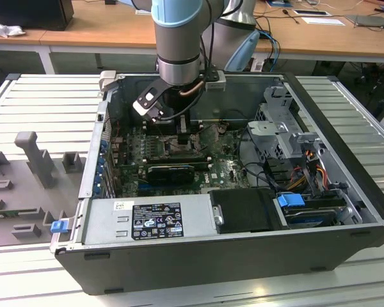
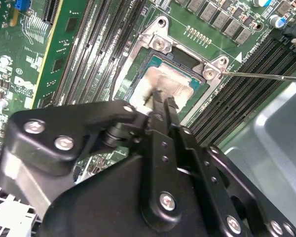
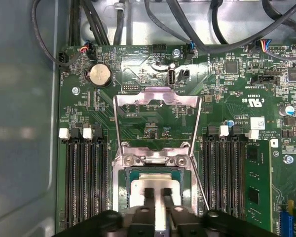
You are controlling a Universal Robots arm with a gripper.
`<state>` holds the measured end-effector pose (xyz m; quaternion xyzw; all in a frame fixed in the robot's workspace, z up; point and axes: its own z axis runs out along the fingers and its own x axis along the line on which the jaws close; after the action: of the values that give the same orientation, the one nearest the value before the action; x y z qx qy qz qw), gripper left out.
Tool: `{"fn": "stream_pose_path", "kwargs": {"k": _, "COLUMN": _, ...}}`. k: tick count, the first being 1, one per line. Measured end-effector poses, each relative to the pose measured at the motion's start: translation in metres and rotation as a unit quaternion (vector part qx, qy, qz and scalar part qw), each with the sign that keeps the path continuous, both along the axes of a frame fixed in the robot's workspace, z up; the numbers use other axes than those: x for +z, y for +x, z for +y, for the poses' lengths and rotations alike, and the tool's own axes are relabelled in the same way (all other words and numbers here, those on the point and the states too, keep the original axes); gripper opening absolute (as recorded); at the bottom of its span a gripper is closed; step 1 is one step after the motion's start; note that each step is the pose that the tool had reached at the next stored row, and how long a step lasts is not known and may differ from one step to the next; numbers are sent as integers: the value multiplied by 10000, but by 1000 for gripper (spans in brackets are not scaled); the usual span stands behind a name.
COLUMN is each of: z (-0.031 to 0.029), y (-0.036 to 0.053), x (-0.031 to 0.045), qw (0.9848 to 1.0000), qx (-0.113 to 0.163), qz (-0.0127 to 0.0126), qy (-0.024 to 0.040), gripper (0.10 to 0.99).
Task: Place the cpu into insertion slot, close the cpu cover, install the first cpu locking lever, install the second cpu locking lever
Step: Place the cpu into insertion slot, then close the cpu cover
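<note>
Directly beneath the tool [image 3: 158,192], fingers narrowly apart, the cpu [image 3: 155,182] sits in the slot [image 3: 122,190]; cover [image 3: 187,100] open.

Open black computer case [image 1: 243,256] on a slatted metal table [image 1: 45,102]. Green motherboard [image 1: 227,169] lies flat inside. Silver power supply [image 1: 147,220] with a label along the near wall, black box [image 1: 246,211] just beside it, blue latch [image 1: 291,199] next to that. Grey metal drive cage [image 1: 281,118] at the exterior view's right. Black ribbed part [image 1: 169,173] mid-board. First wrist view: coin cell battery [image 3: 99,75], two banks of black memory slots [image 3: 84,173] [image 3: 227,173] with white clips, black cables [image 3: 187,24] above the board edge. Grey moulded fixtures [image 1: 32,153] at the exterior view's left. Wooden desk [image 1: 102,25] behind.
</note>
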<state>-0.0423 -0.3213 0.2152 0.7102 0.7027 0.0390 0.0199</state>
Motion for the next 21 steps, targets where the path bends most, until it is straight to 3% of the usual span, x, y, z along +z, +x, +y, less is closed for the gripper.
{"fn": "stream_pose_path", "kwargs": {"k": 1, "z": 0, "y": 0, "x": 5, "qw": 10000, "qx": 0, "qz": 0, "qy": 0, "gripper": 216}}
{"fn": "stream_pose_path", "kwargs": {"k": 3, "z": 0, "y": 0, "x": 16, "qw": 10000, "qx": 0, "qz": 0, "qy": -1, "gripper": 106}}
{"fn": "stream_pose_path", "kwargs": {"k": 14, "z": 0, "y": 3, "x": 110, "qw": 10000, "qx": 0, "qz": -1, "qy": 1, "gripper": 106}}
{"fn": "stream_pose_path", "kwargs": {"k": 21, "z": -9, "y": 78, "x": 130, "qw": 10000, "qx": -2, "qz": 4, "qy": 2, "gripper": 106}}
